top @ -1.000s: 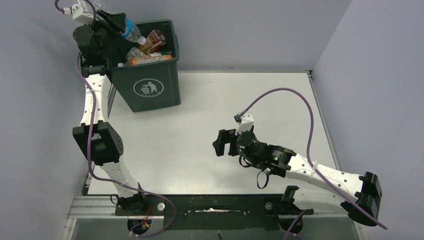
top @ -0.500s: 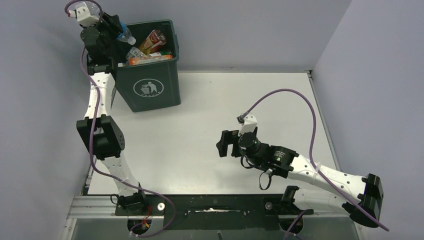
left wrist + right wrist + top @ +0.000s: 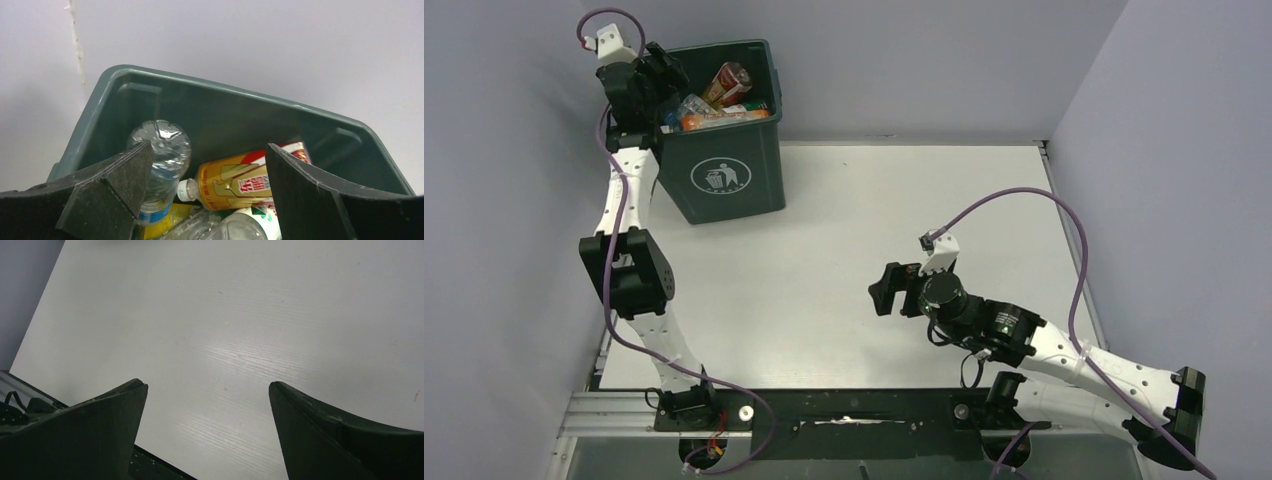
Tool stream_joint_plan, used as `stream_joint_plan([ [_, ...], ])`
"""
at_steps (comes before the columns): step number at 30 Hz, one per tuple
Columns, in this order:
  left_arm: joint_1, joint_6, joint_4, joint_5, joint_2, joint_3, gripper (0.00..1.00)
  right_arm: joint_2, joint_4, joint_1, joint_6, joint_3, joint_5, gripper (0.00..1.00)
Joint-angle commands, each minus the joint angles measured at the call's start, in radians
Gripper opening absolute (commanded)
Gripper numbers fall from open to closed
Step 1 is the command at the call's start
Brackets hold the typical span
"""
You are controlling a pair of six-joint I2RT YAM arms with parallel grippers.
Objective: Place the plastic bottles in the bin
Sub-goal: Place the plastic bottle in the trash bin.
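Dark green bin, square and tapered, of smooth moulded plastic with a white litter-person symbol on its front face, stood upright at the far left corner of the table; the table top was flat, matt white, with a faint linear grain visible in the right wrist view; plain pale grey-violet walls enclosed it on three sides. The plastic bottles lay heaped inside the bin, reaching nearly to its rolled rim. From the left wrist, a clear bottle of thin crinkled plastic showed its petal-shaped base, leaning against the inner left wall with a blue band lower down; beside it, touching, lay a gold-labelled bottle, cylindrical, glossy, red at its far end, with a ribbed white cap pointing left; below these, a white-and-green label and a yellow scrap were partly hidden. The left gripper hung over the near left edge of the bin's mouth, its two wedge-shaped, coarse black fingers spread wide with nothing between them. The right gripper hovered above bare table near the middle, well apart from the bin; its smoother dark fingers were likewise spread apart and empty.
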Motion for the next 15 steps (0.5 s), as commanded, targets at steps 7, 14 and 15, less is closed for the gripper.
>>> stream_joint_plan([
  [7, 0.000, 0.021, -0.099, 0.052, -0.270, -0.016, 0.84, -0.055, 0.002, -0.006, -0.011, -0.014, 0.071, 0.98],
  [14, 0.000, -0.032, -0.094, 0.143, -0.500, -0.260, 0.84, -0.087, -0.055, -0.015, -0.032, -0.012, 0.176, 0.98],
  [15, -0.001, -0.039, -0.093, 0.154, -0.531, -0.295, 0.84, -0.087, -0.065, -0.021, -0.038, -0.010, 0.192, 0.98],
])
